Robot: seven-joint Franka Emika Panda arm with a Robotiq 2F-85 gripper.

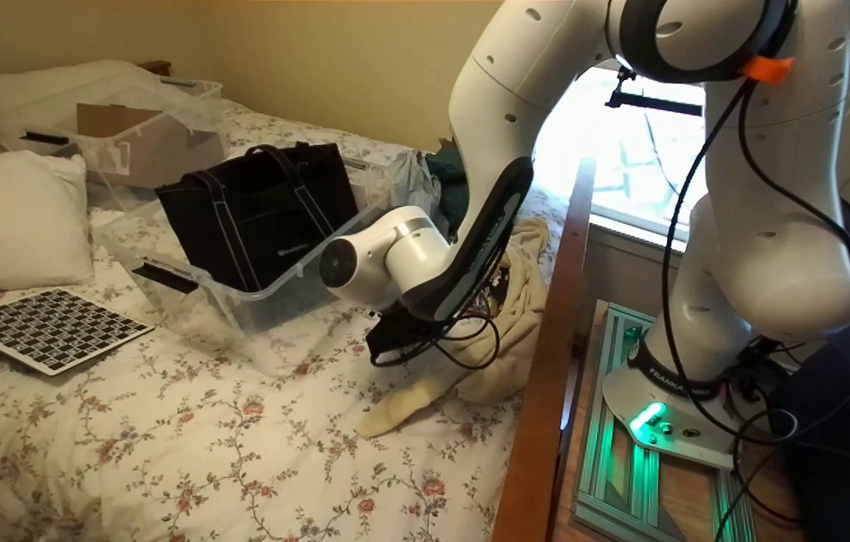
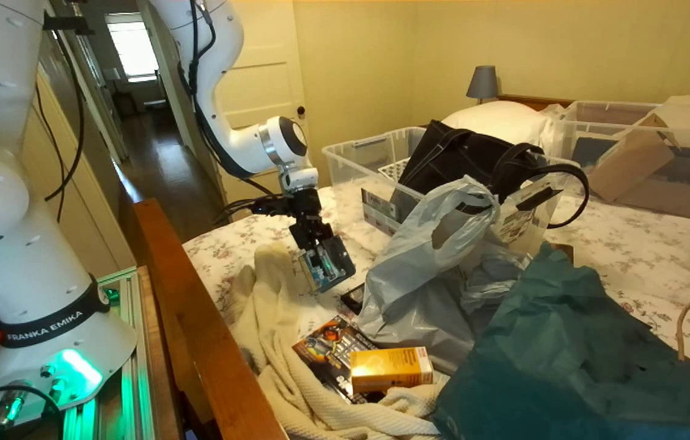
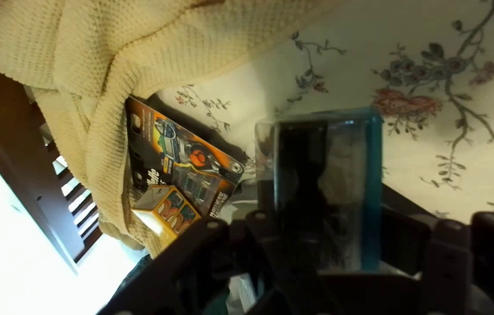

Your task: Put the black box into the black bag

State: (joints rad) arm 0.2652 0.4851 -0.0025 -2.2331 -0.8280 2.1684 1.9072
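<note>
Wrist view: jaws partway apart, clamped on dark blue-edged box (image 3: 321, 183), over floral bedspread (image 3: 452, 135).

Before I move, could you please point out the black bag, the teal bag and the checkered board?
Black bag (image 1: 264, 214), in an exterior view: broad side.
Teal bag (image 2: 565, 360), in an exterior view: crumpled side.
Checkered board (image 1: 50, 330), in an exterior view: patterned face.

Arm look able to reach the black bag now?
Likely yes, from above: the black bag looks uncovered on top and rises past the rim of the clear bin, whose walls block the bag's lower part.
</note>
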